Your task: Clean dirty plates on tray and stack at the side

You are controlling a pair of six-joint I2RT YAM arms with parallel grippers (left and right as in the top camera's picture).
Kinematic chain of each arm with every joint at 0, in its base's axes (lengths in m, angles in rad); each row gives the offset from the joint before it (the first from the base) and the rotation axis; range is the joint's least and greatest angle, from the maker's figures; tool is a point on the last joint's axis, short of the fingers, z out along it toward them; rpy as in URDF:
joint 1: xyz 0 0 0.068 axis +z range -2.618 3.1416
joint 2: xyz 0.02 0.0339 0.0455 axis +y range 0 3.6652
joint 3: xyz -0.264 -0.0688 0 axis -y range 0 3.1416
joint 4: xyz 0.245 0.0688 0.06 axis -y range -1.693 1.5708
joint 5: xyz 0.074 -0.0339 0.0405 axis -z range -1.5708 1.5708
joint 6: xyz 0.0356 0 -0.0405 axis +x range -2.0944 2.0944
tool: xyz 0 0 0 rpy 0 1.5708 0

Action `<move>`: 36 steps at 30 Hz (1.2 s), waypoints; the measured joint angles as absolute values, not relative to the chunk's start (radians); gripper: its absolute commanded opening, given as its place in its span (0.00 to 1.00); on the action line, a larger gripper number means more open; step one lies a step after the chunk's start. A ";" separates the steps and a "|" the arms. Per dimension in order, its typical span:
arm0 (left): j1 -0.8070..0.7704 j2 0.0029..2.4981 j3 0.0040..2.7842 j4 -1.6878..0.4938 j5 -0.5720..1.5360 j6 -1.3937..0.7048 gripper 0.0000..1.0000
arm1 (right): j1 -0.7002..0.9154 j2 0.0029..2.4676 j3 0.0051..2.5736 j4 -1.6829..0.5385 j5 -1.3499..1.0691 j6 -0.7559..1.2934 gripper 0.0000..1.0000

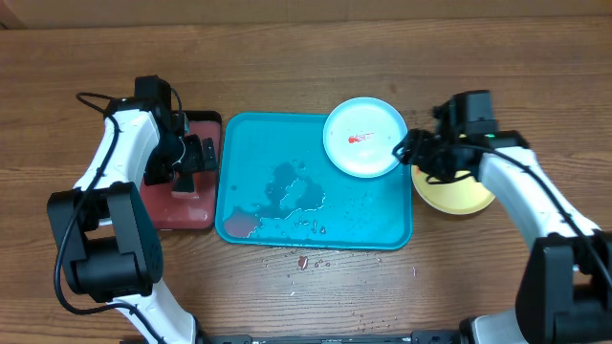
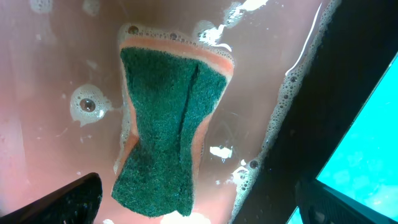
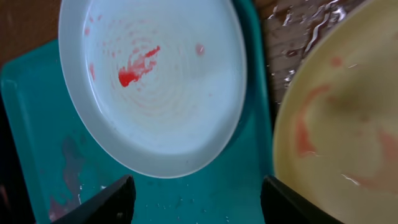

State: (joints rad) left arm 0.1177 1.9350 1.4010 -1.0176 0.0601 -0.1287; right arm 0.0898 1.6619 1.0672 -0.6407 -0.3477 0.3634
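The turquoise tray [image 1: 316, 215] lies mid-table, wet and smeared. A pale cyan plate [image 1: 363, 137] with a red sauce smear sits at the tray's far right corner, and it also shows in the right wrist view [image 3: 155, 81]. A yellowish-green plate [image 1: 464, 196] with faint red marks lies on the table right of the tray, also in the right wrist view [image 3: 336, 124]. No third plate shows. My right gripper [image 1: 406, 151] [image 3: 196, 199] is open and empty above the tray's right edge, between the two plates. My left gripper [image 1: 186, 158] [image 2: 199, 205] is open over a sponge.
A green-and-orange sponge [image 2: 171, 124] lies in soapy water on the smaller reddish tray [image 1: 182, 205] left of the turquoise tray. Red specks and droplets [image 1: 304, 261] dot the wooden table in front of the tray.
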 measured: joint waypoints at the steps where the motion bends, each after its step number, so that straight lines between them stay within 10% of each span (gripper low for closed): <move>1: 0.118 1.935 1.401 -1.018 0.060 -0.129 1.00 | 0.117 1.674 1.067 -0.637 -0.330 0.376 0.63; 9: 0.118 1.935 1.401 -1.018 0.060 -0.129 1.00 | 0.194 1.784 1.067 -0.611 -0.218 0.527 0.50; 18: 0.118 1.935 1.401 -1.018 0.060 -0.129 1.00 | 0.198 1.813 1.066 -0.527 -0.207 0.588 0.09; 36: 0.118 1.935 1.401 -1.018 0.060 -0.129 1.00 | 0.426 1.813 1.066 -0.491 -0.160 0.535 0.12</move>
State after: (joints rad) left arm 0.1177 1.9350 1.4010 -1.0183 0.0605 -0.1287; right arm 0.4255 1.8133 1.0664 -0.4911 -0.1600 0.5354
